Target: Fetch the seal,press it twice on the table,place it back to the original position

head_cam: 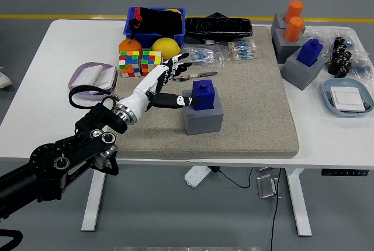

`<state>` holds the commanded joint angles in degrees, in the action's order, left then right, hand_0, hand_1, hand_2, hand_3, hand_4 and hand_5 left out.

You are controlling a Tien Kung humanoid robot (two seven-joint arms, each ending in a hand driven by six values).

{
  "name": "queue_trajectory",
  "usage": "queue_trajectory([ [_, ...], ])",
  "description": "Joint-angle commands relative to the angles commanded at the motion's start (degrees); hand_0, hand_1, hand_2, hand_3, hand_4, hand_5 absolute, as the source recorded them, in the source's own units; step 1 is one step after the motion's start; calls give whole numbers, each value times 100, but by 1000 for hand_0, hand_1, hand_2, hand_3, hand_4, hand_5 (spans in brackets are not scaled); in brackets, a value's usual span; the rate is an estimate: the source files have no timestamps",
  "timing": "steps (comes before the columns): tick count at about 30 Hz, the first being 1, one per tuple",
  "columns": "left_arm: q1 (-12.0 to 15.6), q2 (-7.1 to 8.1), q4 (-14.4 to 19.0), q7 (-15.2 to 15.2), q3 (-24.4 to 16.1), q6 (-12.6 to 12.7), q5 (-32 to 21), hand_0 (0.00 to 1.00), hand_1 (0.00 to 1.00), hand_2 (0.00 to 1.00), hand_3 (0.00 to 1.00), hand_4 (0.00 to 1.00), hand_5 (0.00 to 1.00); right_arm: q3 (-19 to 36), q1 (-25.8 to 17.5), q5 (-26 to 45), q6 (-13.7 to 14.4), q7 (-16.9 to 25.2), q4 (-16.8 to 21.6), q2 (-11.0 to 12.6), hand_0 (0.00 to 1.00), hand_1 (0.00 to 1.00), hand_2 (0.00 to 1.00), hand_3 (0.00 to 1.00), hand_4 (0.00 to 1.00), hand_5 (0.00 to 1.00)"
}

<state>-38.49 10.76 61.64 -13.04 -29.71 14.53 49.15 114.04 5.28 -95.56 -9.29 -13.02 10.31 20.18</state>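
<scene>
A blue seal [204, 94] stands upright in a grey block holder [203, 114] in the middle of the beige mat [251, 105]. My left hand [173, 82] reaches in from the lower left, fingers spread and open. Its thumb tip is at the seal's left side, right next to it, while the other fingers fan out above and to the left, clear of the seal. Nothing is in the hand. The right arm does not show.
Behind the hand lie two colour cubes [140, 63], an orange [129, 46], a lemon [165, 47], a small tool [194, 76] and bagged parts [201, 55]. A blue bin [155, 21] and black tray [218, 27] sit at the back. More seals in grey holders [301, 64] stand far right.
</scene>
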Motion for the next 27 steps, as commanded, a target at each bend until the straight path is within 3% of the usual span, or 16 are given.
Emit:
queue_trajectory([
  [12,-46,-281,-301,-94,183,82,-140,933,889,845,937,963,2,-65,8,36,2,3,0,0,792,698,731,668,812,487],
  [27,-47,-425,-524,-181,295,154,-294,924,860,820,928,923,2,-75,1,27,4,4,0,3,791,701,732,671,822,492],
])
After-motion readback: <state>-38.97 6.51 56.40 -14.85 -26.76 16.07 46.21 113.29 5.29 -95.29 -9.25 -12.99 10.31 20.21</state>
